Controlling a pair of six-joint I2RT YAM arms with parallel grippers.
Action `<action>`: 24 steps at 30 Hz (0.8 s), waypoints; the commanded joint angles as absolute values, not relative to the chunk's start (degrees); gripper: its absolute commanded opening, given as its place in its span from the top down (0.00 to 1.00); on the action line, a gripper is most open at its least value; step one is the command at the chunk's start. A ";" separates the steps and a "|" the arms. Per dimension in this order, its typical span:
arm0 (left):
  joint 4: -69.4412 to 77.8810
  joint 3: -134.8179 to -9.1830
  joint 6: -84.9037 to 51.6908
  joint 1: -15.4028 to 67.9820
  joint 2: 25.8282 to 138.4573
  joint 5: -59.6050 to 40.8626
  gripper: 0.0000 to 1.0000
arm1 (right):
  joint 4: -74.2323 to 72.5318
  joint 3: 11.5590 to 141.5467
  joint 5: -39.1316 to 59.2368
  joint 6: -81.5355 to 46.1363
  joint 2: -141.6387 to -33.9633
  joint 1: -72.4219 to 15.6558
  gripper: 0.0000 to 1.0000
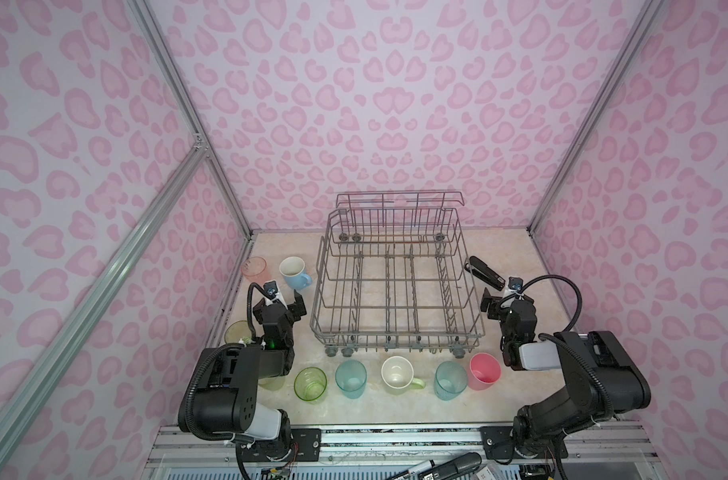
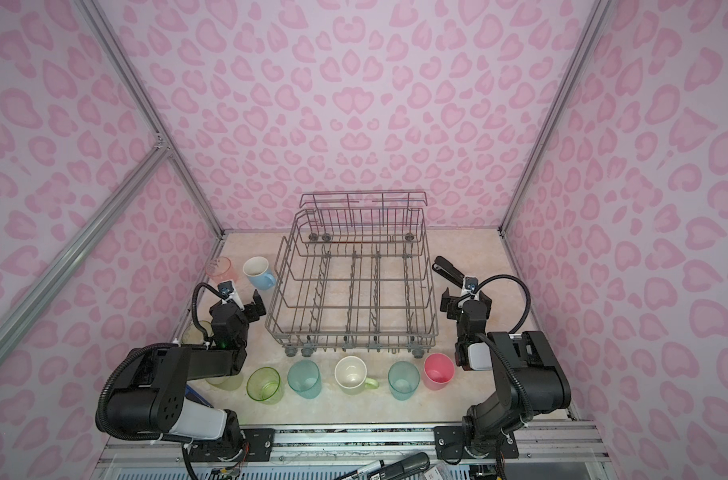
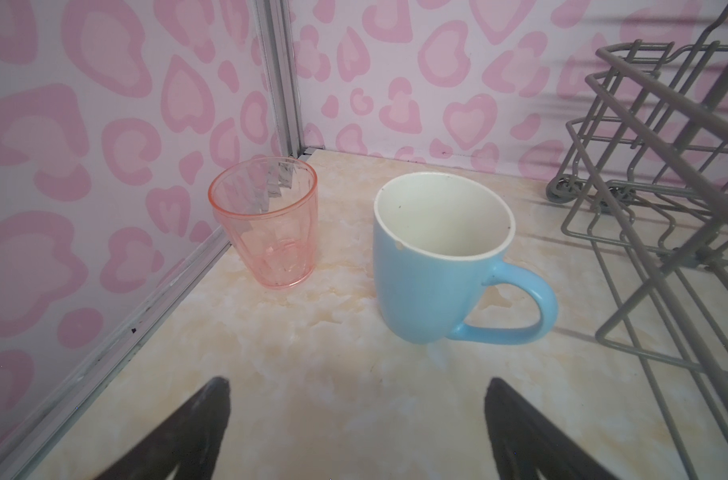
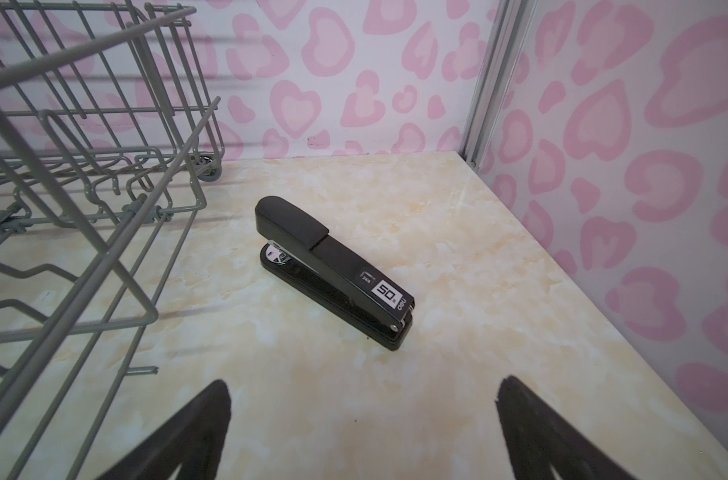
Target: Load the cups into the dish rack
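Grey dish rack [image 1: 395,333] holds nothing yet; left gripper [image 3: 357,384] and right gripper [image 4: 364,382] gape empty, so next the left should reach forward and grip the blue mug [image 3: 433,291].

You are seeing soft, even overhead light in both top views, leaving only faint shadows on the cream marbled bench [image 1: 354,411]. In the wrist views, the nearest bars of the grey wire dish rack [image 3: 645,96] are blurring and the edges are stretching.
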State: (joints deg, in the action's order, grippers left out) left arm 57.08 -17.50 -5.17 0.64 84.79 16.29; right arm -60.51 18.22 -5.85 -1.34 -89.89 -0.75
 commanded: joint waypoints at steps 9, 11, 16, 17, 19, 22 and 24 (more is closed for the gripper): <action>58.62 -17.75 -5.44 0.75 84.54 16.08 0.03 | -60.77 18.40 -7.59 -0.90 -89.99 -1.40 0.00; 58.62 -17.74 -5.43 0.82 84.40 16.17 0.03 | -60.98 18.29 -8.59 -0.62 -89.93 -1.90 0.01; 58.89 -17.53 -5.34 0.96 84.41 16.44 0.04 | -61.08 18.24 -8.79 -0.52 -90.00 -2.05 0.01; 58.89 -17.57 -5.29 0.99 84.46 16.57 0.04 | -61.08 18.18 -8.79 -0.57 -90.00 -1.98 0.00; 58.97 -17.57 -5.15 1.42 84.45 17.38 0.04 | -61.08 18.27 -8.79 -0.54 -89.99 -2.09 0.00; 58.98 -17.52 -5.12 1.50 84.42 17.49 0.04 | -61.03 18.21 -8.83 -0.56 -89.95 -2.11 0.00; 59.04 -17.57 -5.12 1.51 84.45 17.57 0.04 | -61.69 17.91 -10.95 -1.32 -89.99 -2.10 0.00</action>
State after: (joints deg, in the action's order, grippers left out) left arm 57.08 -17.50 -5.15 1.52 84.79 16.91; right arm -60.51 18.22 -8.51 -0.89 -89.89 -1.98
